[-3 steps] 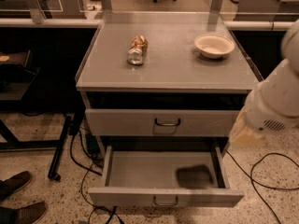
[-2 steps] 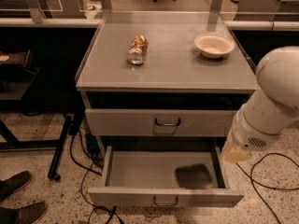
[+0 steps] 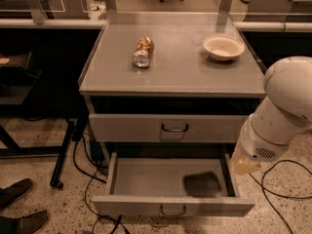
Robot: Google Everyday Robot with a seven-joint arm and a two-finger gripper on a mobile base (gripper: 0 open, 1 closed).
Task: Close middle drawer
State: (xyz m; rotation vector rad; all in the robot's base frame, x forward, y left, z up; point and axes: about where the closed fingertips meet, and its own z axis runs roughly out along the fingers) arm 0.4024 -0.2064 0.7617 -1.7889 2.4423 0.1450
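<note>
The middle drawer [image 3: 165, 179] is pulled far out at the bottom of the grey cabinet. Its low front panel [image 3: 122, 206] carries a small dark loop handle [image 3: 173, 210], and its plain grey inside holds only a dark shadow [image 3: 202, 183]. My white arm [image 3: 280, 113] reaches down at the right of the cabinet. Its cream-coloured lower end [image 3: 245, 165] hangs just outside the drawer's right wall. My gripper shows; it is the cream-coloured end of the arm.
A taller-fronted drawer [image 3: 168, 128] sits above, slightly out. On the cabinet top [image 3: 180, 67] lie a crushed can [image 3: 143, 51] and a white bowl [image 3: 223, 47]. Cables [image 3: 280, 189] run over the floor. Shoes [image 3: 17, 206] stand at the lower left.
My arm has swung in from the right edge, leftward and down, until its lower end hangs beside the open drawer's right wall. The drawer has not moved.
</note>
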